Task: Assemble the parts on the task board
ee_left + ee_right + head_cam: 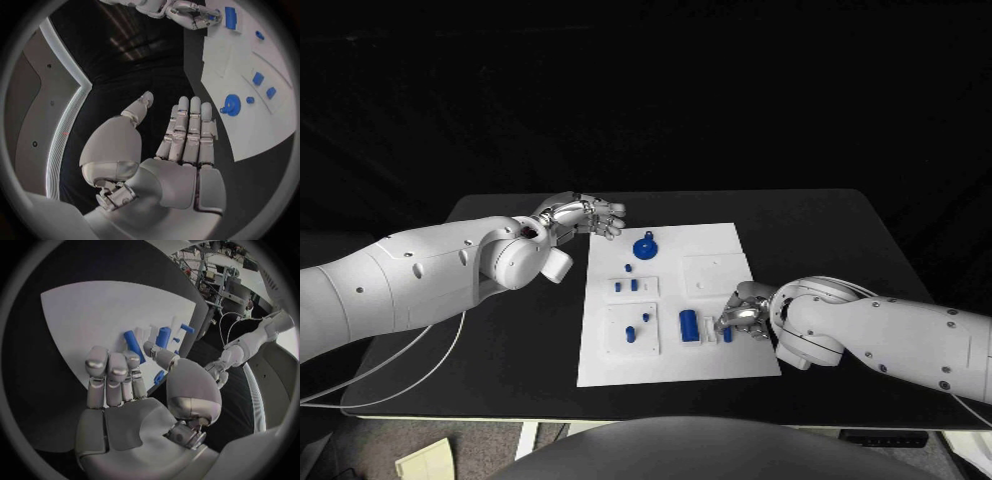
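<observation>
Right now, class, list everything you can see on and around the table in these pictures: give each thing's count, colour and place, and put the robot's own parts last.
Table: one, black, under everything.
Task board: one, white, middle of the table.
Round part: one, blue, at the board's far end.
Cylinder part: one, blue, long, near end of the board, beside the right robot hand.
Small parts: several, blue, in the board's left-side insets; exact count too small to tell.
Left robot hand: one, silver, beside the board's far left corner, fingers apart, holding nothing.
Right robot hand: one, silver, at the board's right edge, fingertips at the parts by the cylinder; whether it holds one I cannot tell.
</observation>
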Robot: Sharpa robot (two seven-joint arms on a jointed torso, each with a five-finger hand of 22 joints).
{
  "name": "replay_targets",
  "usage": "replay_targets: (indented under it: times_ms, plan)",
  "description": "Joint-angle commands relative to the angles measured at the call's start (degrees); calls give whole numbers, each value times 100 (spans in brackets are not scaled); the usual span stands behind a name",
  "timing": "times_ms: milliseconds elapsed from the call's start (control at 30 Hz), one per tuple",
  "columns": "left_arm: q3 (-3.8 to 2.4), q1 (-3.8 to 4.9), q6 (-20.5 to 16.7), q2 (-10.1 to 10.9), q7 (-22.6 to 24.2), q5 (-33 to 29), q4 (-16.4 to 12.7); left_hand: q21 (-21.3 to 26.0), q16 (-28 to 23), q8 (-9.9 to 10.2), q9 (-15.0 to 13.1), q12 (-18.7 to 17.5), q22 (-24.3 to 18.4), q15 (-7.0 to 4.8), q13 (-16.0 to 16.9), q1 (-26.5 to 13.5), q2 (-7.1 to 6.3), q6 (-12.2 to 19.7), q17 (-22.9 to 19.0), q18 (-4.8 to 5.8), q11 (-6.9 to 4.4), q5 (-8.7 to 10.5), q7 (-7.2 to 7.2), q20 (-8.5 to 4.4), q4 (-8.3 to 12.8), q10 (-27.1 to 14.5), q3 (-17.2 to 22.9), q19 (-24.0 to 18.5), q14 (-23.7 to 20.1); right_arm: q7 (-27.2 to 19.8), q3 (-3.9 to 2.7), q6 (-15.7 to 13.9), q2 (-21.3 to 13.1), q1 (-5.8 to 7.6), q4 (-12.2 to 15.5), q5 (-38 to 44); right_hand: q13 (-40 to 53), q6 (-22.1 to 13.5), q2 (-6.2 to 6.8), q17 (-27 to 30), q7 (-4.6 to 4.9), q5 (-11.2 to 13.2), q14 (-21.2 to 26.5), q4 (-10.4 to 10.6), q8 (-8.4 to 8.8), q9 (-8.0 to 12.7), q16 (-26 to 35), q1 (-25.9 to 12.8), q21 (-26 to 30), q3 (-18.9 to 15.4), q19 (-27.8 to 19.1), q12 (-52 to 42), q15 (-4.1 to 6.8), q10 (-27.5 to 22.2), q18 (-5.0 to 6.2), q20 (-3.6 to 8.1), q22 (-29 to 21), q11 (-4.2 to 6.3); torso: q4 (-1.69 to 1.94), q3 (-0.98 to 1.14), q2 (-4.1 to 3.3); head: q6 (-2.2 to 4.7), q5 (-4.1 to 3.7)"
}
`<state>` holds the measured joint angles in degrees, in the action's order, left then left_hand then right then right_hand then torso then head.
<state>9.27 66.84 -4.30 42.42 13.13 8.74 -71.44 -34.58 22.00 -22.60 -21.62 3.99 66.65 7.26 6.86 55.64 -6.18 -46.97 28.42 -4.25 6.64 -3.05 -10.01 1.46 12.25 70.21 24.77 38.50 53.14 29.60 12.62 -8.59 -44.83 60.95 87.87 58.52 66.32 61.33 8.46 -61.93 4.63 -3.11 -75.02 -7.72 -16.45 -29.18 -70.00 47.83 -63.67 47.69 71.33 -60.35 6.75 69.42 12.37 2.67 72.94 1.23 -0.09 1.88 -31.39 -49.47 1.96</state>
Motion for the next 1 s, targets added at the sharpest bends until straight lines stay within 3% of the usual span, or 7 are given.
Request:
replay_targets:
  times_ms: [33, 300, 700, 900, 933, 967, 1000]
  plan:
    - [-5, 7, 98, -3, 7, 24, -18, 28, -22, -10, 9, 17, 9, 20, -8, 12, 40, 39, 6, -56, -2, 7, 7, 26, 15, -30, -6, -3, 16, -85, 1, 302, -4, 2, 11, 3, 8, 43, 58, -9, 6, 29, -4, 40, 12, 8, 18, 8, -2, -11, 13, -15, 56, 0, 263, 48, -2, 42, 0, -1, -1, 2, -1]
    - [-5, 7, 111, -2, -9, 28, -18, 30, -25, -9, 10, 16, 11, 21, -9, 12, 40, 40, 7, -55, -1, 7, 7, 26, 15, -32, -6, -5, 15, -112, 0, 354, -18, 11, 44, -11, 17, 16, -212, -21, 4, 31, 23, 261, -5, -1, 17, -183, 2, -200, -16, -10, 61, -23, 263, 55, -2, 44, 4, -3, 3, 3, 1]
    - [-5, 7, 126, -1, -24, 37, -18, 34, -31, -7, 11, 14, 13, 23, -11, 13, 40, 43, 9, -54, -1, 7, 6, 28, 15, -36, -6, -7, 10, -139, -2, 310, 7, 24, -57, 89, 24, 17, -369, -28, -4, 31, 38, 262, -21, -5, 16, -159, -1, -182, -47, -10, 68, -35, 263, 70, 8, 52, 3, -5, 1, 8, 5]
    - [-5, 7, 130, -2, -26, 44, -20, 36, -33, -7, 11, 14, 14, 23, -11, 16, 41, 44, 10, -54, -1, 7, 5, 28, 16, -36, -5, -8, 10, -291, -3, -16, -32, 26, -25, 290, 28, 7, -266, -31, -1, 31, 44, 212, -23, -5, 16, -142, -8, -184, -58, -9, 67, -42, 263, 73, 16, 50, 2, -1, 0, 21, 3]
    - [-5, 7, 131, -1, -26, 45, -19, 36, -33, -7, 11, 14, 14, 23, -11, 17, 41, 44, 10, -54, -1, 6, 5, 28, 16, -36, -5, -8, 9, -341, -10, -92, -51, 27, -6, 293, 29, 0, -151, -32, -3, 31, 44, 167, -21, -4, 15, -125, -12, -195, -59, -10, 68, -44, 263, 76, 19, 48, 2, 0, 0, 23, 0]
    - [-5, 7, 131, -1, -27, 45, -18, 36, -33, -7, 11, 14, 14, 23, -12, 17, 41, 44, 11, -54, -1, 6, 5, 28, 16, -36, -5, -9, 9, -395, -18, -185, -73, 30, 16, 291, 28, -5, 100, -30, 1, 28, 40, 103, -24, -5, 18, -55, -12, -171, -53, -8, 70, -42, 263, 86, 15, 51, 1, 0, 0, 26, -4]
    - [-5, 7, 130, -2, -27, 45, -17, 37, -34, -7, 11, 14, 14, 23, -12, 17, 42, 45, 11, -54, -1, 6, 5, 28, 16, -36, -4, -9, 9, -462, -28, -246, -95, 35, 37, 282, 24, -8, 166, -26, 2, 29, 34, 132, -26, -5, 22, -31, -9, -142, -37, -5, 70, -36, 263, 90, 6, 48, 0, 1, -1, 31, -4]
